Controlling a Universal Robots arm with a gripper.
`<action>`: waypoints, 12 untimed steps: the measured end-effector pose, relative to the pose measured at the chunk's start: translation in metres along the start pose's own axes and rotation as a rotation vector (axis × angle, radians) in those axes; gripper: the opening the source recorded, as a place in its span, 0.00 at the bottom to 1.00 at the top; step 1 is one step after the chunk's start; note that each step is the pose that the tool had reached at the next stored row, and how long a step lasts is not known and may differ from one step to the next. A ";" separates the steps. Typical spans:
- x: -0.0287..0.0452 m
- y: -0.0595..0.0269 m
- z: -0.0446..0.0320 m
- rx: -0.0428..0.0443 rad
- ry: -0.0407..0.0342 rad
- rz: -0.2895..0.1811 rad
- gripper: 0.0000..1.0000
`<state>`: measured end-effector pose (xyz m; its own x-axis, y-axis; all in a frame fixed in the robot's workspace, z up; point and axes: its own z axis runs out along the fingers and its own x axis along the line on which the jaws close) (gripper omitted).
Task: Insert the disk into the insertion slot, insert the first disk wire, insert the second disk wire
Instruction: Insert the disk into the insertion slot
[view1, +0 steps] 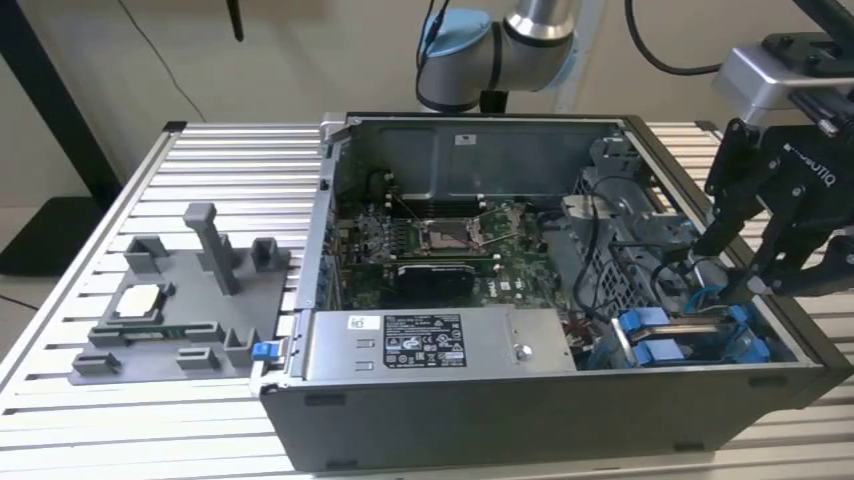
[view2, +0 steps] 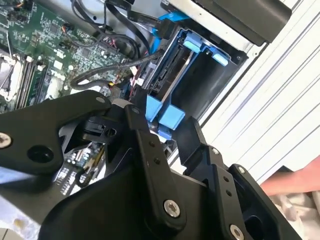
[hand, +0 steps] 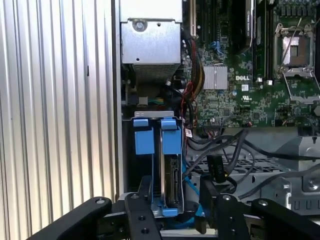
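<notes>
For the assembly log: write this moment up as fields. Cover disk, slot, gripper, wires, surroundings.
disk: on edge in its blue frame, standing in the insertion slot
gripper: above the disk's end
wires: black cables and a blue cable by the disk; plugged or not, cannot tell
surroundings: power-supply box and motherboard in the open case; grey fixture tray on the slatted table

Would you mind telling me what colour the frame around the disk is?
Bright blue; the disk frame shows best in the first wrist view.
</notes>
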<state>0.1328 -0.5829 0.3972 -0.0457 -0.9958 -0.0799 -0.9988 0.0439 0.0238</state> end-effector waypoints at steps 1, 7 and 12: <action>-0.0022 0.0013 0.0001 0.0000 0.0001 0.000 1.00; -0.0172 0.0133 0.0018 0.0001 0.0004 0.000 1.00; -0.0239 0.0245 0.0070 0.0076 0.0018 -0.004 1.00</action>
<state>0.1093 -0.5574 0.3927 -0.0418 -0.9961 -0.0782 -0.9990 0.0407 0.0159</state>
